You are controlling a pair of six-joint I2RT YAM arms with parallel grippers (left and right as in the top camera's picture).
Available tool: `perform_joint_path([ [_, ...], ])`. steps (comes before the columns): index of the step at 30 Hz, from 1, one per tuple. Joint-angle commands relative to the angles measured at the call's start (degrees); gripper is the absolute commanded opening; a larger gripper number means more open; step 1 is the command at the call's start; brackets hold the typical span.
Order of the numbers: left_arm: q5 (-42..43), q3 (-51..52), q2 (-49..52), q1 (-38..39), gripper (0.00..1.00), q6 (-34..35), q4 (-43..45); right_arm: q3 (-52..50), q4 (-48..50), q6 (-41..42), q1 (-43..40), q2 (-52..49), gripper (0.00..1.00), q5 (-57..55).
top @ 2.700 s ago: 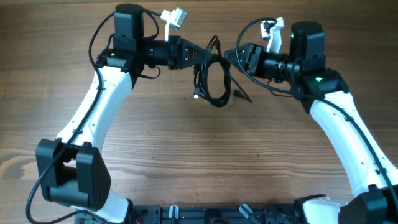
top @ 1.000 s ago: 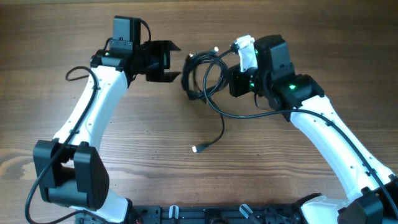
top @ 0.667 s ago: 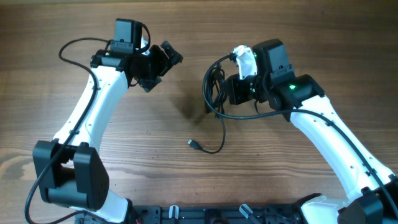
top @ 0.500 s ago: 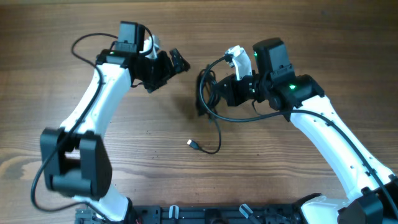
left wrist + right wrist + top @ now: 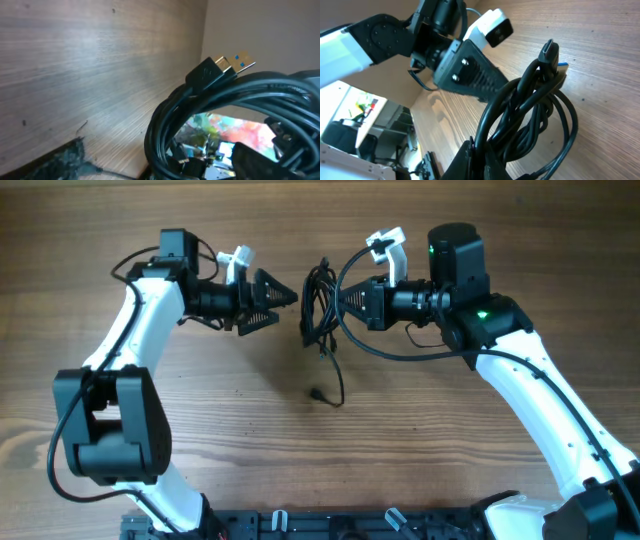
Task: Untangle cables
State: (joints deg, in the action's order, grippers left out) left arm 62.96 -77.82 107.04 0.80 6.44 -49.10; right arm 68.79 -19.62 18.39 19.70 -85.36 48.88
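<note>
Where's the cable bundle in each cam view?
Overhead: cable bundle top centre, at the right claw.
Left wrist: cable bundle arcs across the lower right.
Right wrist: cable bundle centre to bottom.
Landmark: USB plug poking out of the bundle, also in right wrist.

Light brown wooden table, fine grain, blurred room beyond its edge

The left arm and the right arm have white shells and black joints. A thick black cable loops from each wrist. White camera mounts sit on the wrists. A green light shines on the right arm. The left fingers are black and tapered, with two silver screws.
</note>
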Motion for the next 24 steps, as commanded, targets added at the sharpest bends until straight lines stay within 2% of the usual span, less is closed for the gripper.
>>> perform_joint_path([
  [1,0.00,0.70,-0.20,2.60,0.97,-3.89,2.54,0.90,0.74,1.31,-0.07,0.39,0.04,3.61],
  [4,-2.45,0.74,-0.04,5.95,0.91,-3.87,4.52,0.90,0.76,1.73,-0.07,0.39,0.04,4.00],
  [5,-5.95,0.76,0.07,7.17,0.82,-3.78,4.46,0.90,0.94,1.73,-0.07,0.39,0.04,4.28],
  [7,-13.31,0.79,0.70,9.18,0.71,-0.11,4.61,0.90,1.40,1.73,-0.07,0.39,0.04,5.51],
  [10,-16.39,0.79,1.53,11.39,0.48,0.70,5.70,0.90,1.68,1.73,-0.07,0.39,0.04,5.90],
  [12,-17.22,0.79,1.53,12.00,0.24,1.14,8.11,0.90,1.84,1.73,-0.07,0.39,0.04,5.88],
  [13,-19.15,0.79,1.53,12.24,0.08,2.80,8.76,0.90,1.77,1.73,-0.07,0.39,0.04,5.62],
  [15,-27.30,0.79,1.53,12.44,0.04,9.51,8.79,0.90,0.59,1.70,-0.07,0.39,0.04,2.78],
  [17,-28.76,0.70,1.29,12.02,0.04,10.99,9.07,0.90,-2.99,1.88,-0.07,0.39,0.04,-4.79],
  [18,-28.76,0.68,0.96,11.65,0.04,10.99,9.14,0.90,-5.44,3.21,-0.07,0.39,0.04,-10.12],
  [19,-28.79,0.68,-0.83,10.25,0.04,11.17,9.09,0.90,-10.91,8.28,-0.07,0.39,0.05,-23.37],
  [23,-29.59,0.68,-5.79,4.87,0.04,17.09,8.90,0.90,-19.45,14.86,-0.07,0.39,0.04,-45.97],
  [24,-29.57,0.68,-6.56,4.09,0.04,17.84,8.87,0.90,-20.28,14.82,-0.07,0.39,0.04,-48.48],
])
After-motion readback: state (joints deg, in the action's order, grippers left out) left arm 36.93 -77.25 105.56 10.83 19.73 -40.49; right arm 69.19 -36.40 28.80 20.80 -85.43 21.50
